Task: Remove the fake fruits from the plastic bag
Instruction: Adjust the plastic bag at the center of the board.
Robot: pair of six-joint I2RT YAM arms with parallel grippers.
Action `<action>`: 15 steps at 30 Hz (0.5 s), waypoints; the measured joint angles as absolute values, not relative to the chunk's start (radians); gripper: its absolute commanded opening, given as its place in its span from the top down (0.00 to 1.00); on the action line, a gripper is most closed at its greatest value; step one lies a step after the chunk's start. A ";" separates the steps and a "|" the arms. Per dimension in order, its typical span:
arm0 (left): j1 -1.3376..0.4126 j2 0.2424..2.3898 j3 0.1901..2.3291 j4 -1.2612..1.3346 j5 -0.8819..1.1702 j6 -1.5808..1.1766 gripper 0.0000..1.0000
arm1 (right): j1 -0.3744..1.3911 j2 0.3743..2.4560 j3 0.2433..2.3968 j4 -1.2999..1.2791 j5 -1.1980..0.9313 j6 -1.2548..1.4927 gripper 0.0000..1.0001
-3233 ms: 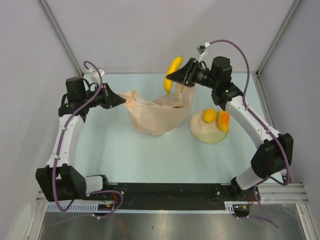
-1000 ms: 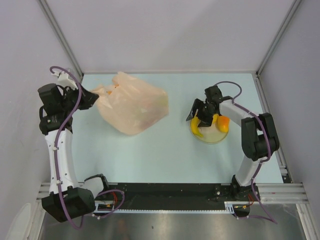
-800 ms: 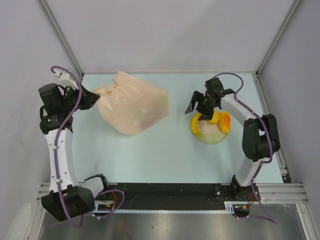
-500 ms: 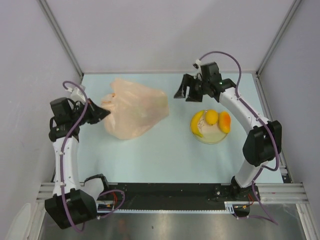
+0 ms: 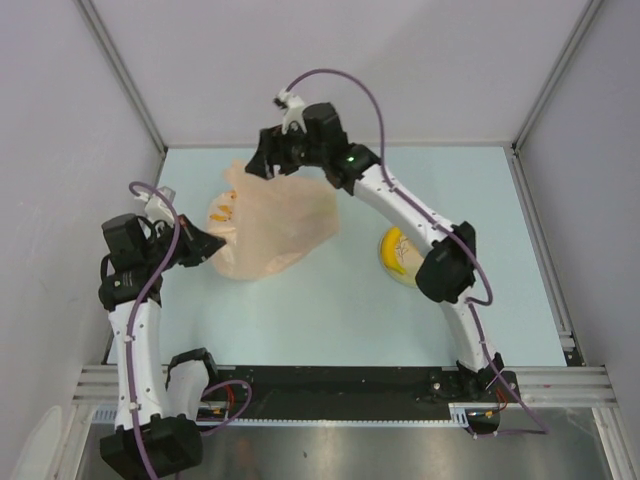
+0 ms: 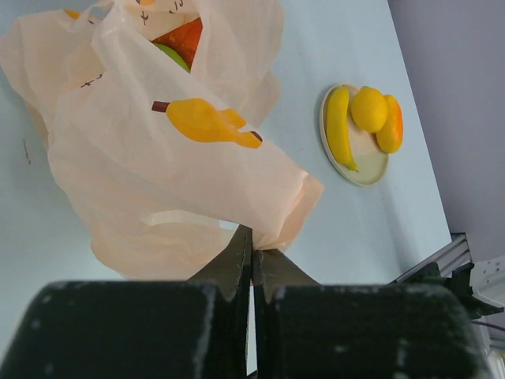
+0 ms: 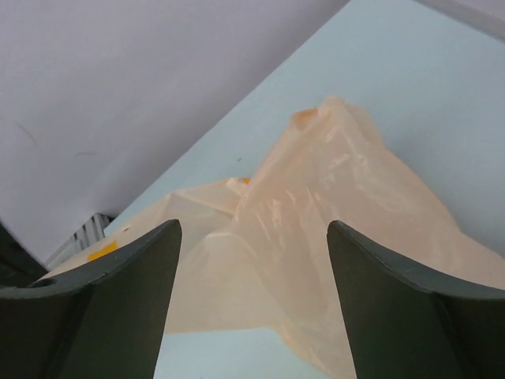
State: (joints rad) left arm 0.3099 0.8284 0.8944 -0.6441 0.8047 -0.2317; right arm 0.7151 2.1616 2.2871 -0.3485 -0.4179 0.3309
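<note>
I count one plastic bag point(image 6: 158, 181), one plate point(image 6: 369, 163) — on it a banana point(image 6: 338, 126), lemon point(image 6: 368, 108), orange fruit point(image 6: 390, 124); bagged, a green apple point(image 6: 175, 57), red-orange fruit point(image 6: 183, 41).

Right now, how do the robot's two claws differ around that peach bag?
The left gripper is pinched shut on the edge of the plastic bag; the right gripper is open, holding nothing. The left one sits at the bag's left side; the right one hovers near its far end. Both are black and two-fingered.

We see the left arm point(image 5: 133, 325) and the right arm point(image 5: 400, 205): white tubes with chunky black joints. A thin purple cable point(image 5: 330, 71) loops along each. The black left claw point(image 6: 251, 257) and black right claw point(image 5: 262, 165) have two flat, pointed fingers each.
</note>
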 measured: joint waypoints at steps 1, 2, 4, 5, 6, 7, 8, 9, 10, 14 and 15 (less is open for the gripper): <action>0.310 0.822 0.893 -0.649 0.804 -0.227 1.00 | 0.736 2.197 2.307 -0.351 -0.398 0.323 0.15; 0.310 0.818 0.893 -0.656 0.804 -0.224 1.00 | 0.758 2.229 2.321 -0.354 -0.380 0.315 0.14; 0.310 0.817 0.893 -0.665 0.804 -0.215 1.00 | 0.796 2.284 2.339 -0.360 -0.350 0.300 0.13; 0.310 0.818 0.893 -0.670 0.804 -0.209 1.00 | 0.814 2.303 2.340 -0.363 -0.339 0.292 0.13; 0.310 0.818 0.893 -0.675 0.803 -0.206 1.00 | 0.830 2.319 2.341 -0.370 -0.323 0.286 0.14; 0.310 0.819 0.893 -0.680 0.803 -0.201 1.00 | 0.846 2.332 2.342 -0.376 -0.304 0.282 0.16; 0.310 0.820 0.893 -0.685 0.803 -0.200 1.00 | 0.857 2.340 2.343 -0.380 -0.289 0.279 0.19; 0.310 0.820 0.893 -0.689 0.803 -0.198 1.00 | 0.868 2.346 2.344 -0.385 -0.268 0.276 0.31; 0.310 0.821 0.893 -0.694 0.803 -0.197 1.00 | 0.877 2.350 2.344 -0.390 -0.246 0.272 0.42; 0.310 0.824 0.883 -0.698 0.804 -0.194 1.00 | 0.882 2.351 2.346 -0.395 -0.171 0.231 0.75; 0.310 0.827 0.879 -0.696 0.804 -0.196 1.00 | 0.878 2.351 2.347 -0.395 -0.151 0.223 0.83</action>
